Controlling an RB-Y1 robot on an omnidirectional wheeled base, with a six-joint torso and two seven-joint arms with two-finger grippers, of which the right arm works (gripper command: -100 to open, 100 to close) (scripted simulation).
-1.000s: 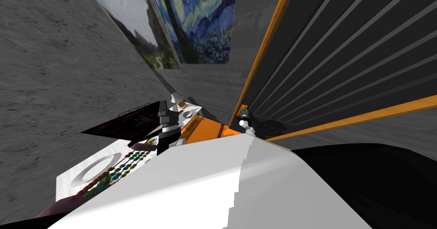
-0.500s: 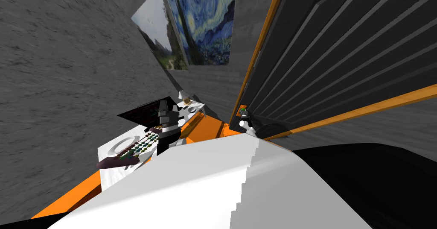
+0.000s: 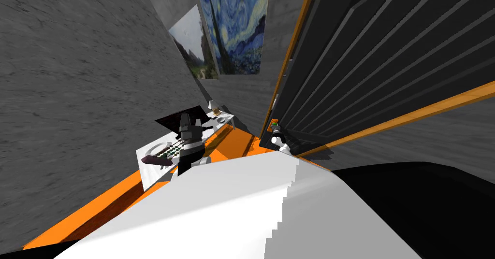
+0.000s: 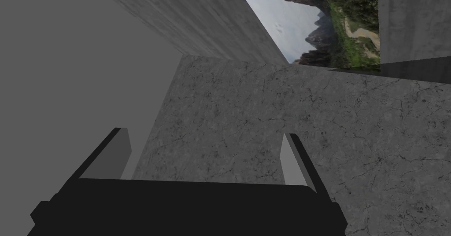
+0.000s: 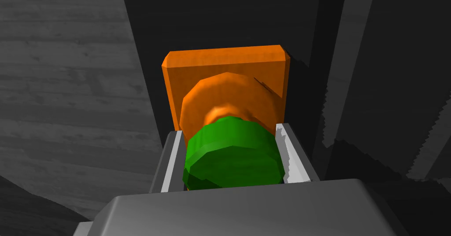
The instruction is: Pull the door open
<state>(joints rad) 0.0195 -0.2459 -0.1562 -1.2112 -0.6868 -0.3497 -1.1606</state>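
Our right gripper (image 5: 230,134) is clamped on the green knob (image 5: 233,160). The knob sticks out of an orange plate (image 5: 224,68) at the edge of the dark slatted door (image 3: 377,63). Our left gripper (image 4: 206,143) hangs well left of the door, fingers spread, holding nothing.

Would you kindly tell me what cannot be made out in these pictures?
- Head view: the door's top and far side are cut off by the picture's edges.
- Right wrist view: the green knob hides its own stem on the orange plate.
- Head view: things on the white table are too small to name, partly behind the left arm.
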